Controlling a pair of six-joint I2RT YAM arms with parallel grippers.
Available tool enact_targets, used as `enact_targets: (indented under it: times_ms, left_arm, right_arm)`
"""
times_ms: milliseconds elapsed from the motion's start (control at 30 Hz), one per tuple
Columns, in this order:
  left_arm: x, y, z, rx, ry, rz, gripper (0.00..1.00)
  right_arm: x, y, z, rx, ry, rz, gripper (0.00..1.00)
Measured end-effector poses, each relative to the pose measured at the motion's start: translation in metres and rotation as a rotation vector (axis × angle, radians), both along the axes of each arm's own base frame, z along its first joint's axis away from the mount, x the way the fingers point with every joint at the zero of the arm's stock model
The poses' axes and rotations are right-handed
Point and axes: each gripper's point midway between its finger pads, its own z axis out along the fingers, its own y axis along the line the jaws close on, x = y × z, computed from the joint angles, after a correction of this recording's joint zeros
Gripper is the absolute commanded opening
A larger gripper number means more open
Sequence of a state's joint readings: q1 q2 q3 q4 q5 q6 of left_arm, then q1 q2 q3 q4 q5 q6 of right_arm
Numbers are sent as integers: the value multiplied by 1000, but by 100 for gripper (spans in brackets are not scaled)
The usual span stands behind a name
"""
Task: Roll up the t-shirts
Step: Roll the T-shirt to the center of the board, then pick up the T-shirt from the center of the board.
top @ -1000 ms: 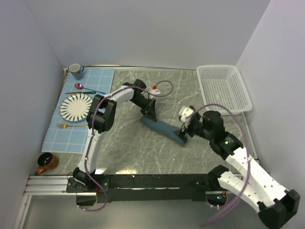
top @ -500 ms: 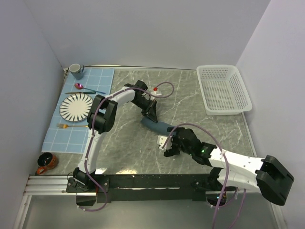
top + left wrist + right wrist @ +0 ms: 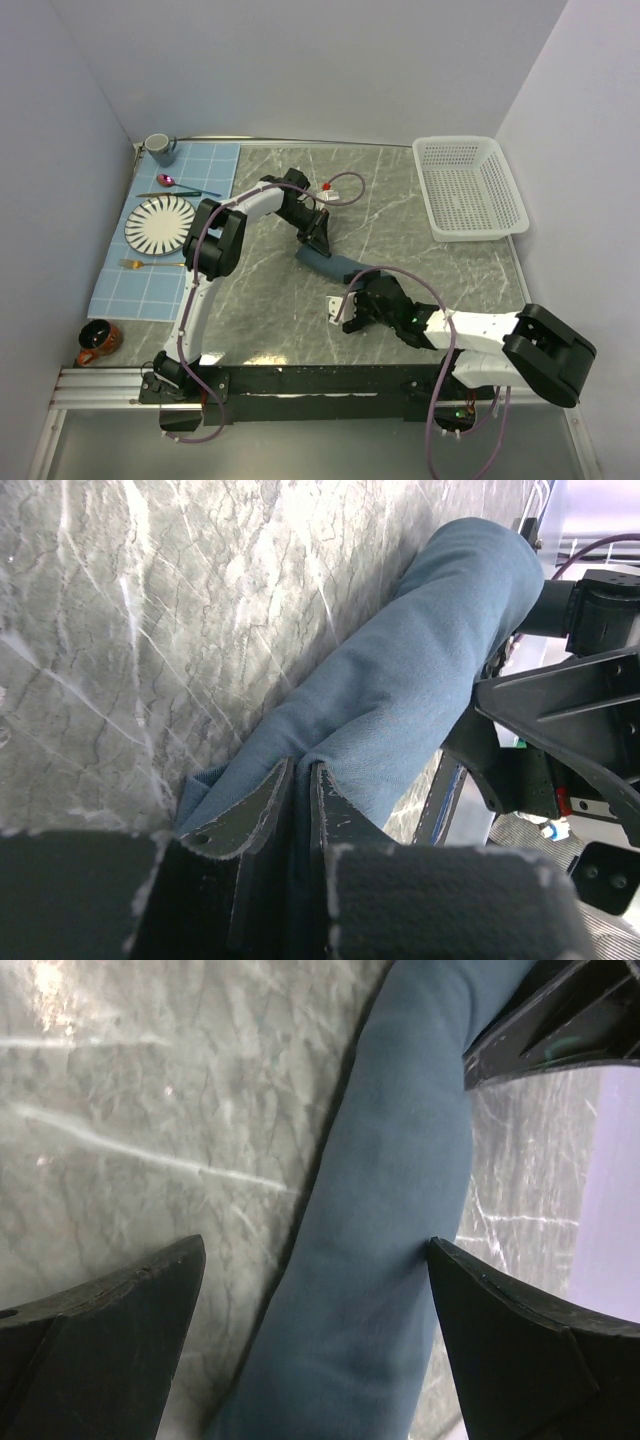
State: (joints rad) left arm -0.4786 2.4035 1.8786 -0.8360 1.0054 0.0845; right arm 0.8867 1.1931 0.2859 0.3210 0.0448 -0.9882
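The slate-blue t-shirt [image 3: 335, 265] lies rolled into a tight tube on the grey marble table, running diagonally from the centre toward the front right. My left gripper [image 3: 318, 240] is at its far end, shut on a fold of the cloth; in the left wrist view the fingers [image 3: 262, 805] pinch the t-shirt [image 3: 420, 670]. My right gripper [image 3: 362, 298] is low at the near end. In the right wrist view it [image 3: 315, 1245] is open wide and straddles the roll [image 3: 380, 1190], with the right finger [image 3: 520, 1330] touching the cloth.
A white basket [image 3: 470, 185] stands at the back right. On the left, a checked placemat [image 3: 120, 290] carries a striped plate [image 3: 158, 222] and a grey mug [image 3: 158, 148]. A brown mug [image 3: 97, 340] sits at the front left. A small red-and-white piece is part of the left gripper.
My right arm has swung down and to the left, low over the table, and its gripper now straddles the near end of the roll. The left gripper has stayed put.
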Motion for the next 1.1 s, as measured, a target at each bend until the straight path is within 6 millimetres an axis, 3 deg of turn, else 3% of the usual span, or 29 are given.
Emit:
enact_targets:
  times_ms: [867,1000,1033,1100]
  left_arm:
    - [-15,-1,-2,-61,160,-10,16]
    - [-15,0,-2,-75,176,-11,16]
    - [-15,0,-2,-76,178,-11,17]
    - [-14,1,-2,-76,182,-9,17]
  right_arm:
    - [45,25,-3,-47,-96,-56,87]
    - [50,27,-6,-70,-85,-68,76]
    - [51,28,-7,-77,-80,-71,67]
    - [52,28,-10,-91,-62,-79,64]
